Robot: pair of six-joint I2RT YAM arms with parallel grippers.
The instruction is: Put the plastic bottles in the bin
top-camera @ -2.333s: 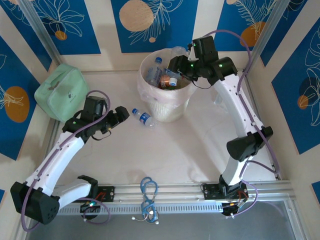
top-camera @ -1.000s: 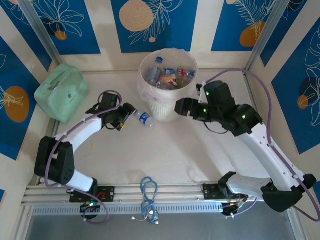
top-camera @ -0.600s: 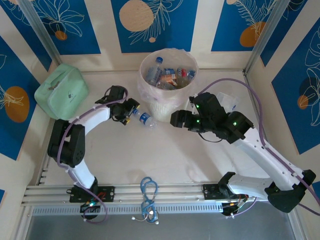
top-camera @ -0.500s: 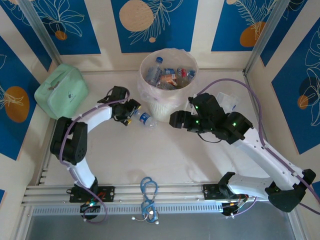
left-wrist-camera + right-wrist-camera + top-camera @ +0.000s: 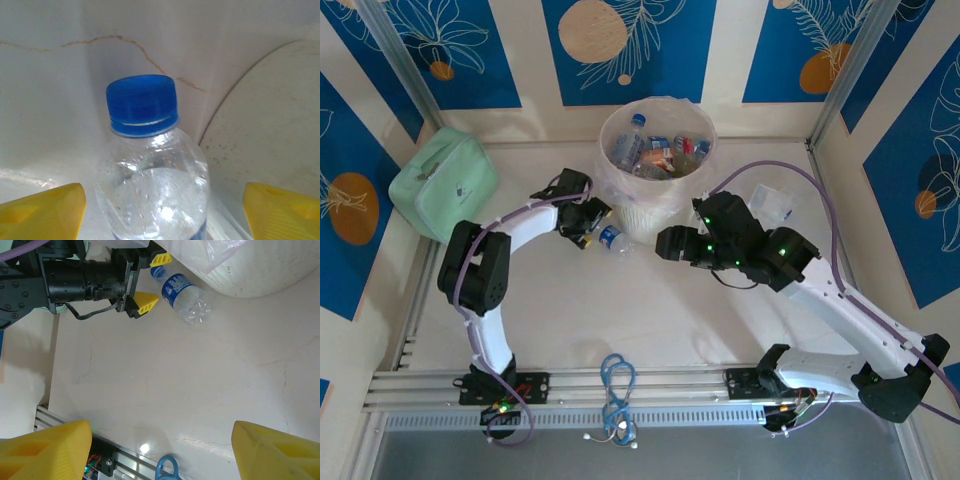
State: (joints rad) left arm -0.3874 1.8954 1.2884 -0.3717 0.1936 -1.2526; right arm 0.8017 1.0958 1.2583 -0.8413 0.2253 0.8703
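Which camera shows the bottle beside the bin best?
The right wrist view: the whole bottle shows, cap to base, lying on its side. The left wrist view shows its blue cap and shoulder close up; the top view shows it small.

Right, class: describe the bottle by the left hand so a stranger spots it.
Find the round cream bin at the back. At its foot, left side, a clear blue-capped bottle lies flat, its cap between the open fingers of the left hand. The other bottles are inside the bin.
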